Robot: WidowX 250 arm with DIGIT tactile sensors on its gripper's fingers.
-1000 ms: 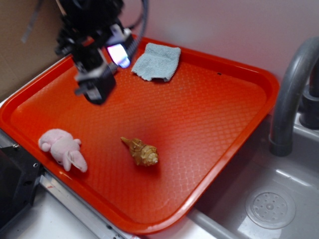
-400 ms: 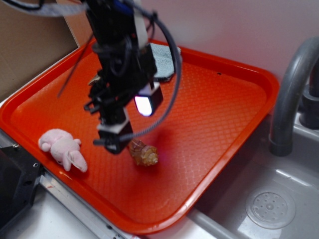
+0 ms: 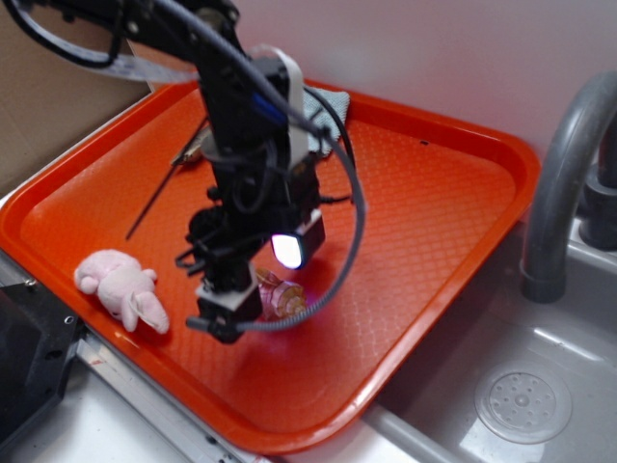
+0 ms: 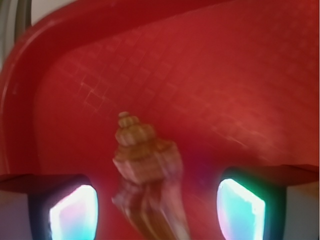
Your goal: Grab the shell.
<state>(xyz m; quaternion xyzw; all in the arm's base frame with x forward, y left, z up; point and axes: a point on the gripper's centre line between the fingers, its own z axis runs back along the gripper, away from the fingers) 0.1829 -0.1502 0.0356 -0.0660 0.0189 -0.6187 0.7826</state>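
Golden-tan ridged spiral shell (image 4: 145,170) lies on the red plastic tray (image 3: 434,193), between our black gripper's (image 4: 157,207) wide-spread fingers. Nothing seems clamped yet through the blur; closing and lifting remain, with the pink plush toy (image 3: 120,289) at nine o'clock.

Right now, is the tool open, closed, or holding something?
Tool: open, fingers either side of the shell on the tray, not yet closed on it.

Black robot gripper (image 3: 234,313) moves from tray's far-left corner, near grey cloth, across and down to small golden-tan ridged spiral shell (image 3: 280,295). Now low over orange plastic tray (image 3: 453,203), covering shell's pointed tail. Wrist view: shell (image 4: 145,165) between spread fingers (image 4: 70,210).
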